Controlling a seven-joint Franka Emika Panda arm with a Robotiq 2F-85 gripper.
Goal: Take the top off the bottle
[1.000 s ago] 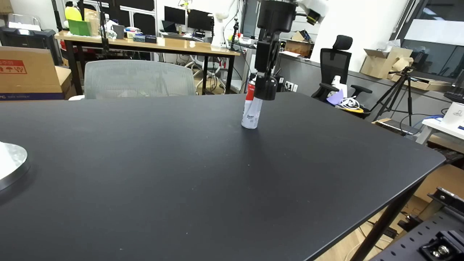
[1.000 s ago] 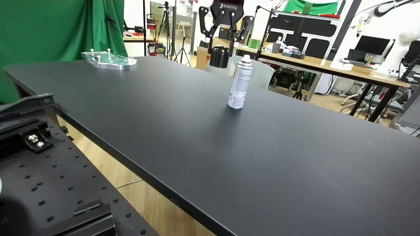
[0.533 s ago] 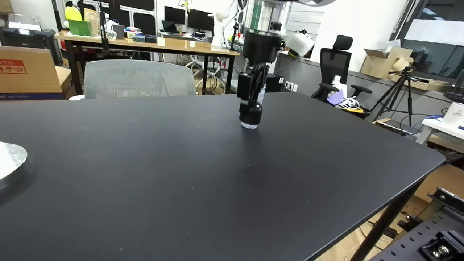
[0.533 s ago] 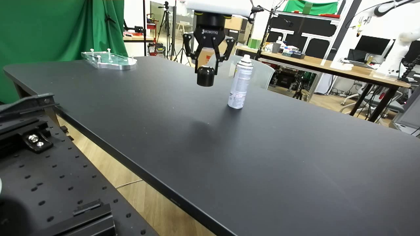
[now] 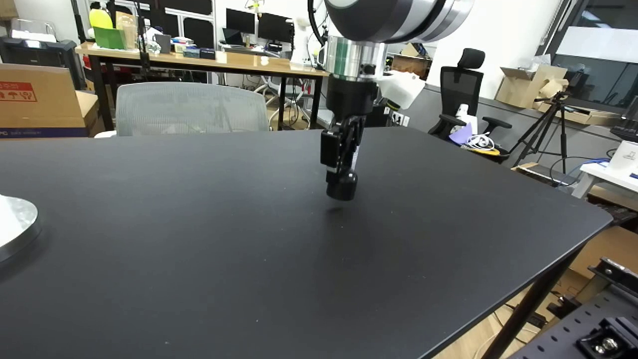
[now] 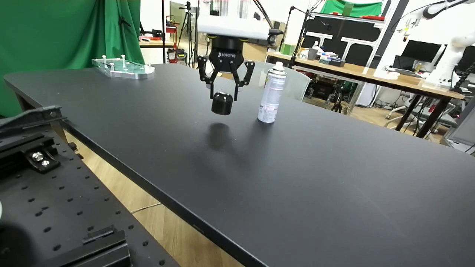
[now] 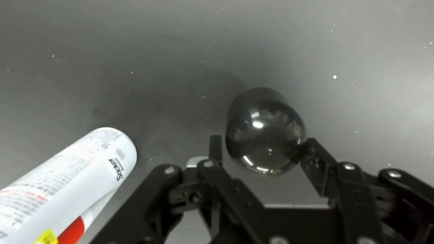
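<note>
The bottle (image 6: 272, 94) stands upright on the table, a white can with a white nozzle at its uncovered tip. In an exterior view only a sliver of the bottle (image 5: 355, 157) shows behind the gripper. The wrist view shows the bottle (image 7: 84, 169) at lower left with a red patch. The top, a black rounded cap (image 6: 222, 104), is off the bottle and tilted a little above the table; it also shows in the wrist view (image 7: 266, 132). My gripper (image 6: 223, 98) has its fingers around the cap, with a thin gap at one finger and the other seemingly touching.
The black table (image 6: 315, 178) spreads around the bottle. A clear plate with posts (image 6: 124, 69) lies at the table's far corner in an exterior view. A grey mesh chair (image 5: 192, 107) stands behind the table edge. A perforated dark mount (image 6: 74, 207) borders the near side.
My gripper has come down and moved away from the bottle with the cap between its fingers. The fingers have parted slightly, leaving a gap beside the cap. The bottle has not moved.
</note>
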